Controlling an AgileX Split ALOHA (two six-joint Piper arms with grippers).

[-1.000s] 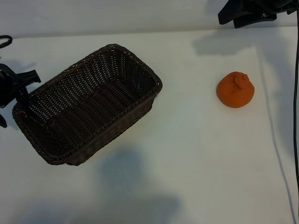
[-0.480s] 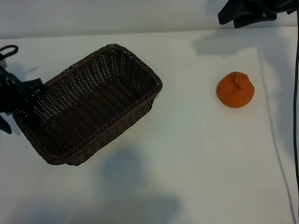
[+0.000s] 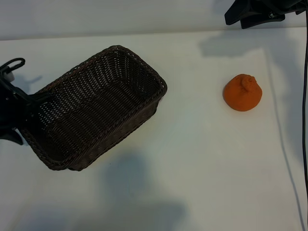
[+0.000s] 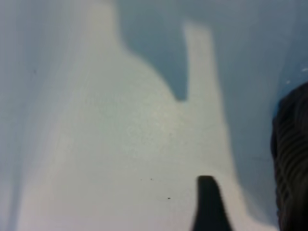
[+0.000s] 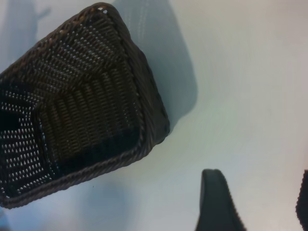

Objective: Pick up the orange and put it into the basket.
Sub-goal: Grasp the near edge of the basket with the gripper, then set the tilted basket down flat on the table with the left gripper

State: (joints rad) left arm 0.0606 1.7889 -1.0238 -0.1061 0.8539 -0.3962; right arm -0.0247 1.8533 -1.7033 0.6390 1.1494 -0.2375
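Now your left gripper (image 3: pixel 19 115) sits at the basket (image 3: pixel 96 110) end; you cannot tell its grip. Your right gripper (image 5: pixel 255 202) waits part open, and the orange (image 3: pixel 242 92) lies alone on the table (image 3: pixel 192 168).

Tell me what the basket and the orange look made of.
Basket: dark brown woven wicker or a plastic imitation, going by its ribbed strands and braided rim; faint sheen on the weave.
Orange: matte, with no gloss and a lumpy knob on top; it could be real fruit, foam or rubber.
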